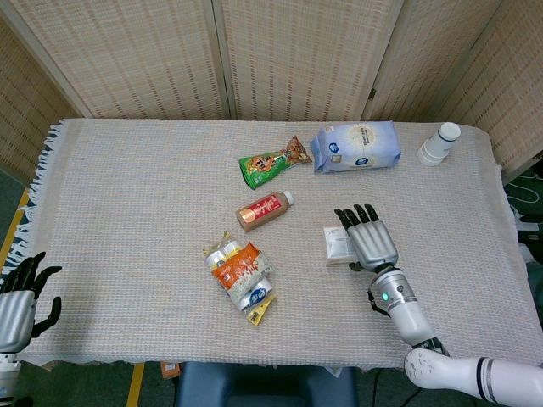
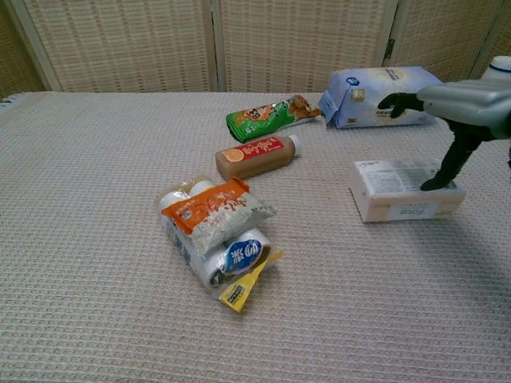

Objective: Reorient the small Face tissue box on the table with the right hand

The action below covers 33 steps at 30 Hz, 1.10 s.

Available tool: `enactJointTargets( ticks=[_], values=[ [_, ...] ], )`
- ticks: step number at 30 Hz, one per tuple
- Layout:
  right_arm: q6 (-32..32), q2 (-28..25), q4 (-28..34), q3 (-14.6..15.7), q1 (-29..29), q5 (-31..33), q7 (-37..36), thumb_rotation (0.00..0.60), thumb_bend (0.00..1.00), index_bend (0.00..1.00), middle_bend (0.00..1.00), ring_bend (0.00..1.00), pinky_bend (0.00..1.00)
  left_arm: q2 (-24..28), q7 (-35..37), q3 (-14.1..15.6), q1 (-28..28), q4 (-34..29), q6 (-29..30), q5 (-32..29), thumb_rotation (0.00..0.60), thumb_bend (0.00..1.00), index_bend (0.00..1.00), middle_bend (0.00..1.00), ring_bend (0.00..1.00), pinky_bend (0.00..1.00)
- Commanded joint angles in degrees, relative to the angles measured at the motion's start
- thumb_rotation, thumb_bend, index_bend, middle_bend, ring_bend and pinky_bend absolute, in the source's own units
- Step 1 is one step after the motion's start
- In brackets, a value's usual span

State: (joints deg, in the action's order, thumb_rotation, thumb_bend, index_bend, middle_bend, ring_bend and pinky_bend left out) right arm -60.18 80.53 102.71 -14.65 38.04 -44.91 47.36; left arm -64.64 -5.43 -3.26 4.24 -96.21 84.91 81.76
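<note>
My left hand [image 1: 19, 297] idles spread at the table's near-left edge; centre-right, the small Face tissue box [image 2: 393, 199] lies flat, not yet reoriented; my right hand [image 1: 371, 240] hovers over it, fingers apart, thumb tip still above its top, grip and turn remaining.

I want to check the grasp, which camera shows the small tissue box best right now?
Chest view: the small tissue box shows its top and front, the right hand above it. Head view shows only its left end.
</note>
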Motion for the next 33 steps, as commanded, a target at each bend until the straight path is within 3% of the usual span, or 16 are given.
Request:
enactJointTargets(
  ticks=[1,13,26,33],
  values=[
    [0.39,4.78,-3.34,-0.96,4.45,4.72,2.94,0.600,0.05,0.03,0.09,0.05,0.00,0.25,0.32,-0.07,-0.09,-0.12,0.06,-0.13,0.600,0.49,0.24,0.00,0.00,0.12],
    [-0.42,7.55,-9.40,0.84,7.80,11.47,2.36,0.600,0.05,0.03,0.09,0.05,0.00,0.93,1.54,-0.10,-0.27,-0.50,0.21,0.09,0.600,0.49,0.24,0.00,0.00,0.12],
    [1.84,8.12,-12.98,3.53,8.70,13.16,-1.17,0.600,0.05,0.05,0.09,0.07,0.00,1.09,1.99,-0.35,-0.43,-0.43,0.60,0.02,0.600,0.49,0.24,0.00,0.00,0.12],
    [2.96,8.36,-13.98,4.66,9.17,14.15,-2.31,0.600,0.05,0.19,0.15,0.17,0.00,1.11,2.20,-0.44,-0.44,-0.44,0.68,0.06,0.600,0.48,0.24,0.00,0.00,0.12]
  ],
)
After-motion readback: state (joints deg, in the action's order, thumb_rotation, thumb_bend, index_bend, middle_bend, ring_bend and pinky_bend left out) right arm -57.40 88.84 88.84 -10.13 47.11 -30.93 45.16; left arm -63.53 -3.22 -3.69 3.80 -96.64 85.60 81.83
